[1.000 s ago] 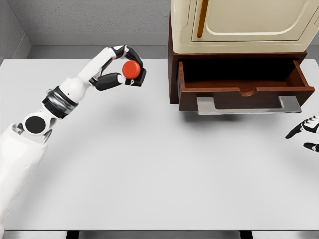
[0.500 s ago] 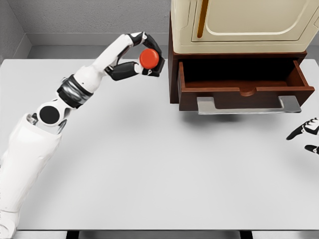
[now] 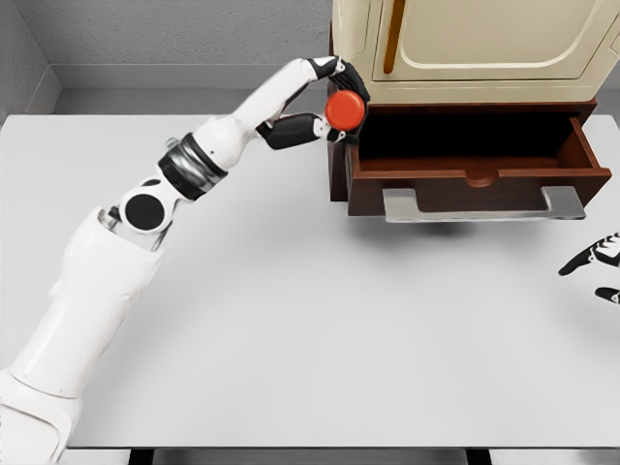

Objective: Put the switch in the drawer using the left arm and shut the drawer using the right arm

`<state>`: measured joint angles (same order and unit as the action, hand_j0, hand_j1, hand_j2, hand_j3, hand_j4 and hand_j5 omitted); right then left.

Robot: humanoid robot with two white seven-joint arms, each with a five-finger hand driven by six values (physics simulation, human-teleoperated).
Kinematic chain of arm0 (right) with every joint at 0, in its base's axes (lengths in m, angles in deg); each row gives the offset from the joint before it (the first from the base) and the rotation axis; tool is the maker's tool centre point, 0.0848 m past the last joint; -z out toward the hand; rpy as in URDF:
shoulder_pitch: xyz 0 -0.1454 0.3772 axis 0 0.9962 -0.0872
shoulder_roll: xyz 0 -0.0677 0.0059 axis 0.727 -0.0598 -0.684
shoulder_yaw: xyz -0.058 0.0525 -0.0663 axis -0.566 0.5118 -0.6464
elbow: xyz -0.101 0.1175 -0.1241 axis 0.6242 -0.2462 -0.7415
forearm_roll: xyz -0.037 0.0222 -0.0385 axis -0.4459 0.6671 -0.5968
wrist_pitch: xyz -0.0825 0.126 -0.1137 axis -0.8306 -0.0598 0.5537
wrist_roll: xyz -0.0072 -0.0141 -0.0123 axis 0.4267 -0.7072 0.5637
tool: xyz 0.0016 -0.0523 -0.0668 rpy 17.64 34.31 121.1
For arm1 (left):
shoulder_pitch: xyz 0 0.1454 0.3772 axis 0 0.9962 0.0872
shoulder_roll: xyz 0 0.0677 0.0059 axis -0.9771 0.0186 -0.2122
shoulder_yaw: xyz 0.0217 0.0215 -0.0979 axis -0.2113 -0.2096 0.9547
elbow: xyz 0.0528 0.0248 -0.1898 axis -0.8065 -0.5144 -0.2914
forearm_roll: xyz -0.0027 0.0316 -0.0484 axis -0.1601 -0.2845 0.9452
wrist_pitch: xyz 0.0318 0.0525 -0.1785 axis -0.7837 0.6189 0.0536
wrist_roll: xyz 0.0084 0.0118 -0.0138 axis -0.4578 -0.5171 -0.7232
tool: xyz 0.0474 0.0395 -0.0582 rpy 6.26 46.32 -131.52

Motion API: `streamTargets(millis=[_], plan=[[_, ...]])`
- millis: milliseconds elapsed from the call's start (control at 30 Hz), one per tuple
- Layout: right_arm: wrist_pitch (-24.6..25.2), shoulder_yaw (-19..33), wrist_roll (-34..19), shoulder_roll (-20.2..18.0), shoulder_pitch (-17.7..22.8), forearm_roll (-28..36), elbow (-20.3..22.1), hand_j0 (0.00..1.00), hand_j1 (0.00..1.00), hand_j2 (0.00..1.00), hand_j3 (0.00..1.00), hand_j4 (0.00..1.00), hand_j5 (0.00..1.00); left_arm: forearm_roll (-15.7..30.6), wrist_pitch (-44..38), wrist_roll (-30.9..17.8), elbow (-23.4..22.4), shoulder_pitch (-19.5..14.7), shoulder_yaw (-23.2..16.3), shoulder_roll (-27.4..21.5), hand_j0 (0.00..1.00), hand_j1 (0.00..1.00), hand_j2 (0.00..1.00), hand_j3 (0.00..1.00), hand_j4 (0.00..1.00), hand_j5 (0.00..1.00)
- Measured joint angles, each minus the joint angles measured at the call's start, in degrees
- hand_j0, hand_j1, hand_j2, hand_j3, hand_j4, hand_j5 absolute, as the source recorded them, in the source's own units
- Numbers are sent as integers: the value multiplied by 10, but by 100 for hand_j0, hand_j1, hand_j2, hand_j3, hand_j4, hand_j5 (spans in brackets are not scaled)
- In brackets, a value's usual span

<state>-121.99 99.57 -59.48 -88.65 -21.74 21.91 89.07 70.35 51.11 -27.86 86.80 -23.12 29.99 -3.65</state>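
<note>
Left hand (image 3: 329,102) first: your fingers are curled tight around the switch (image 3: 345,110), a red button on a dark base, and they carry it clear of the tabletop (image 3: 291,320). Over the last second you have swept it rightward and up, from well out over the open surface to the left front corner of the drawer (image 3: 470,160). It now hangs at the drawer's left wall, right against the dark wood cabinet (image 3: 335,145), not yet over the open cavity. That puts the carry close to done, by my reading; what is left is a short reach further right so the switch clears the side wall, then a release into the drawer.

Watch that corner. Your knuckles look very near the cabinet edge and the cream unit (image 3: 465,48) above, so a straight push right could clip either one.

Your right hand (image 3: 596,266) shows only at the right edge, low beside the drawer's metal handle (image 3: 482,203), fingers loosely spread and holding nothing. It has barely shifted, and the drawer stands fully pulled out, so the closing step waits on the drop.
</note>
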Motion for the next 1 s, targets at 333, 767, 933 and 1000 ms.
streamTargets(millis=[333,767,933,1000], plan=[[0,0,0,0,3,0,0,64,64,64,64,64,64,-73,-7,1,4,-12,-8,32,32,32,32,32,32,32],[0,1,0,0,4,0,0,65,65,65,65,65,65,-180,-28,1,4,-40,-23,54,32,32,32,32,32,32],[0,0,0,0,3,0,0,64,64,64,64,64,64,-206,-29,2,4,-57,-34,55,32,32,32,32,32,32],[0,0,0,0,4,0,0,64,64,64,64,64,64,-220,-29,2,4,-58,-38,55,32,32,32,32,32,32]])
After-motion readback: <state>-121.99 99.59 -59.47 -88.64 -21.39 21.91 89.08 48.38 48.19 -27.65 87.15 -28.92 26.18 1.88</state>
